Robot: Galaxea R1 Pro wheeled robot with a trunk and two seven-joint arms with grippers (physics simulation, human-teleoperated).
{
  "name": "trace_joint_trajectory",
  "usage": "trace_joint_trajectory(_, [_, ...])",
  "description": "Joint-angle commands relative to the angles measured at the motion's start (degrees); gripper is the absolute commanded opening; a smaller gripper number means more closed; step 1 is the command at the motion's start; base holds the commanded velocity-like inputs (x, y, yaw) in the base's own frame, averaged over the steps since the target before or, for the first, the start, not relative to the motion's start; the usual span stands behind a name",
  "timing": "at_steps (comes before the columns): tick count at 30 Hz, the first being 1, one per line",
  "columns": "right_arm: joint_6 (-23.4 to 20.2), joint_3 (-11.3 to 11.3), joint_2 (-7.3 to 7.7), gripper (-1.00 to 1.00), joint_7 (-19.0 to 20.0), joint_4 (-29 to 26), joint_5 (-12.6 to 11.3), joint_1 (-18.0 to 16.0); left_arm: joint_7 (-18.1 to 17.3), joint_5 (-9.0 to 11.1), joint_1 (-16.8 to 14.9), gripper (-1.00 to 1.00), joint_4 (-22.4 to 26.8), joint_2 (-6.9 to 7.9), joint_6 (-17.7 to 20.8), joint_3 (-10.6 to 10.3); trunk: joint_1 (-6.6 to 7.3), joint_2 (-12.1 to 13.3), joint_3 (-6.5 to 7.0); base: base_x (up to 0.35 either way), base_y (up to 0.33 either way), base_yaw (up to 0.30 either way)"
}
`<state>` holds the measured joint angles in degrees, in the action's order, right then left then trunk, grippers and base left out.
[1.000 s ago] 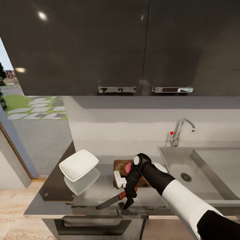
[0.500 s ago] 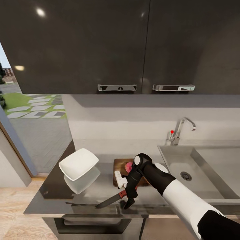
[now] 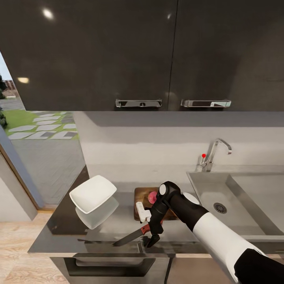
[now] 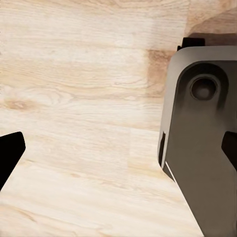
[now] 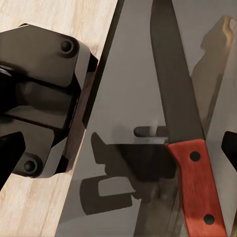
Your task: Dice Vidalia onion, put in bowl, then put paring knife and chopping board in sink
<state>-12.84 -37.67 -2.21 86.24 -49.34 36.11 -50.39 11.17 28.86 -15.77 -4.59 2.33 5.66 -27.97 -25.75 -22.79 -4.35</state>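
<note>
Hanging over the shiny countertop (image 3: 114,228), the right gripper (image 3: 152,239) has its fingers spread wide around the paring knife (image 5: 190,148), gripping nothing. Its red handle is cut off. The arm hides part of the brown wooden chopping board (image 3: 140,195).

We see our right arm (image 3: 221,236) white along the forearm and black at the wrist, ending in a black right gripper (image 3: 151,238). Just beside its fingers lies the paring knife (image 3: 132,236), with a dark grey blade and a red handle (image 5: 200,187) set with dark rivets. Behind the gripper the chopping board (image 3: 140,197) is warm brown wood, and the piece on it (image 3: 151,196) is pink. Off to the gripper's left the bowl (image 3: 92,194) is plain white, mirrored in the glossy dark grey countertop (image 3: 63,232). On its other side the sink (image 3: 236,197) is pale matte grey, its tap tipped with a red knob (image 3: 203,156). The floor (image 4: 74,98) is pale, streaked wood grain.
</note>
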Motion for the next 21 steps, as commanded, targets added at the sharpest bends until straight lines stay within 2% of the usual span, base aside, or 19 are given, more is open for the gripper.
trace_joint_trajectory(1, [-0.62,-0.03,0.0,1.0,0.24,-0.06,0.19,-0.06,0.08,0.41,-0.05,1.0,0.0,-0.01,0.22,-0.49,-0.04,-0.13,-0.13,0.0,0.0,0.0])
trace_joint_trajectory(5, [-0.67,0.04,0.16,1.0,0.22,-0.06,0.26,-0.06,0.08,0.41,-0.03,1.0,0.01,-0.04,0.21,-0.49,-0.04,-0.13,-0.13,0.0,0.0,0.0])
trace_joint_trajectory(21, [-0.62,-0.03,2.31,1.0,0.08,0.01,0.28,-0.04,0.08,0.41,-0.05,1.0,0.02,-0.13,0.2,-0.51,-0.04,-0.13,-0.13,0.0,0.0,0.0])
